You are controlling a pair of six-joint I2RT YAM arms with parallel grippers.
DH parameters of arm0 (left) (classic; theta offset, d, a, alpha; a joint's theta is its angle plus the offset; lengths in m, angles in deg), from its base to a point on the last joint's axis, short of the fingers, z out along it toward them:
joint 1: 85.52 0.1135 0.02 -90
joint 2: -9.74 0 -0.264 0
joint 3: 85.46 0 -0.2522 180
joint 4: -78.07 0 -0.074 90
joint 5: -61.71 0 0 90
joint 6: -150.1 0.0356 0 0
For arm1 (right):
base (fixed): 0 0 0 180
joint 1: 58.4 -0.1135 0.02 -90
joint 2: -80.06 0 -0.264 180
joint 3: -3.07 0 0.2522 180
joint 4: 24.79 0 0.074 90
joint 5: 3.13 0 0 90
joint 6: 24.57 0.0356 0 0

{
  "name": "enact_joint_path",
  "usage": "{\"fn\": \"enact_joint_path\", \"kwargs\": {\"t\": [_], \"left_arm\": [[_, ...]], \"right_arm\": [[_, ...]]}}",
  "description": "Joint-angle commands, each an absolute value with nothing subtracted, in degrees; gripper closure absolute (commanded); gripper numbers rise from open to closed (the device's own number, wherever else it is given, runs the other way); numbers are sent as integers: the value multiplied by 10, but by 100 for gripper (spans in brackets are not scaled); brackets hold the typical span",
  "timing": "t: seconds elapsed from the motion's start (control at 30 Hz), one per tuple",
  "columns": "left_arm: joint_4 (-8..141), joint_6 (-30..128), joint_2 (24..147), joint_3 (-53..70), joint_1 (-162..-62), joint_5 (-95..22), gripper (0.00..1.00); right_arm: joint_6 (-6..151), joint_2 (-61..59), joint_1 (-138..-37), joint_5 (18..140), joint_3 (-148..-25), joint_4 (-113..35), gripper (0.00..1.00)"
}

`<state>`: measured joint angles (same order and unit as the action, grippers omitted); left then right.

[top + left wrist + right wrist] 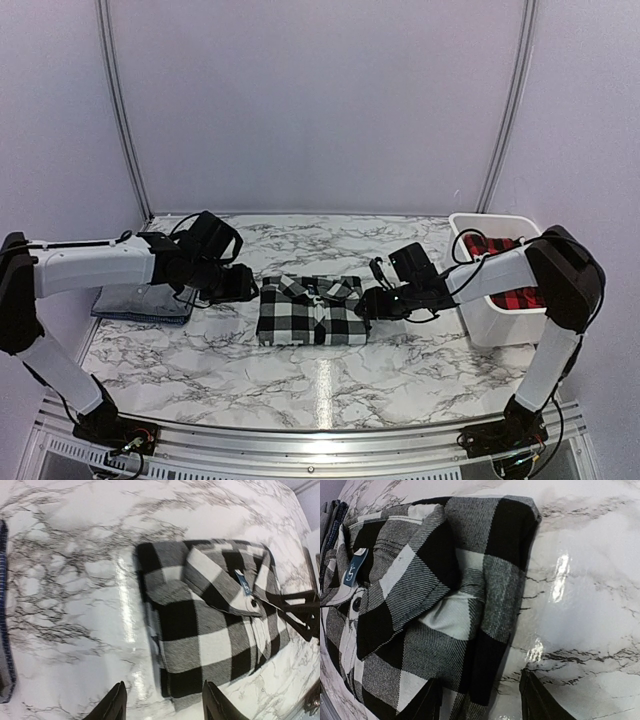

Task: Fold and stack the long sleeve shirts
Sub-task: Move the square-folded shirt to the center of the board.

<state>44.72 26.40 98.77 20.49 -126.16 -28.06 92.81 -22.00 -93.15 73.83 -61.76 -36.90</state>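
Flanking the folded checked shirt (312,310), midway between side edges, with left gripper (245,285) and right gripper (368,305) spread, likely for stacking on the grey shirt (140,303) at the left edge.

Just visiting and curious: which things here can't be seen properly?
Grey shirt: top view, the left arm covers its far part; left wrist view, edge cuts it off.
Red checked shirt: top view, the right arm and white bin hide most.
Black-and-white shirt, its label: wrist views, writing too small.
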Motion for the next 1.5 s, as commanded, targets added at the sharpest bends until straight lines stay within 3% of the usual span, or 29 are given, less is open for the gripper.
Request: {"fn": "enact_joint_path", "kwargs": {"t": [0.0,0.2,0.53,0.83,0.93,1.17,1.47], "left_arm": [[399,269,966,223,-1223,-223,46],[347,291,974,214,-1204,-142,46],[331,319,1038,189,-1193,-80,45],[268,330,1138,103,-1192,40,41],[234,329,1175,74,-1192,99,38],[202,328,1244,26,-1192,170,36],[166,314,1301,-3,-1196,256,39]], "right_arm": [[922,-244,-950,737,-650,-383,54],[921,-248,-955,767,-657,-416,79],[907,-187,-913,806,-607,-433,100],[908,-129,-896,829,-564,-443,98],[906,-111,-895,835,-554,-448,92],[902,-75,-893,835,-545,-451,65],[901,-49,-893,827,-540,-451,61]]}}
